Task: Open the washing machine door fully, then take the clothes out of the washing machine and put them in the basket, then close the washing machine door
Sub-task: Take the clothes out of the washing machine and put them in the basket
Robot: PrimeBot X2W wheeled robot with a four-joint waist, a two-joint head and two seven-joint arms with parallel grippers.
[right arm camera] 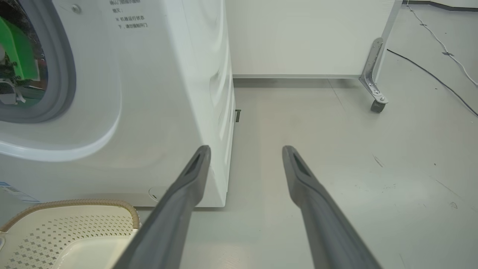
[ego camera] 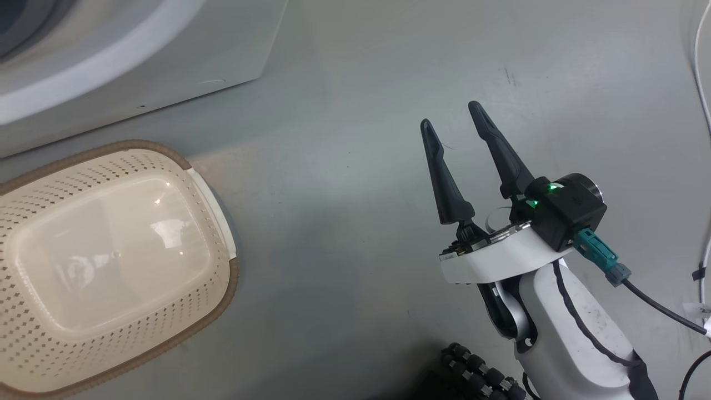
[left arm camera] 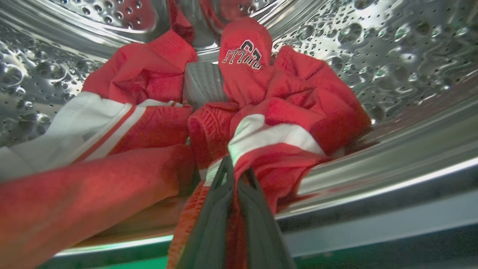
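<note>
Inside the perforated steel drum [left arm camera: 392, 45] lies a heap of red clothes [left arm camera: 283, 108] with white stripes. My left gripper [left arm camera: 237, 172] is shut on a fold of that red fabric at the drum's front lip. The white washing machine [right arm camera: 168, 93] stands at the left with its grey seal [right arm camera: 63, 74] uncovered; the washing machine door is out of view. The cream basket [ego camera: 161, 147] sits on the floor in front of the washing machine [ego camera: 166, 61], with nothing in it. My right gripper [ego camera: 450, 114] hangs open over bare floor to the basket's right, its fingers [right arm camera: 186, 194] wide apart.
A white panel on a caster [right arm camera: 377, 104] stands behind the machine's right side. Cables [right arm camera: 433, 74] run along the floor at the far right. A black roller wheel of my base shows by my right arm. Grey floor [ego camera: 344, 222] lies between basket and right gripper.
</note>
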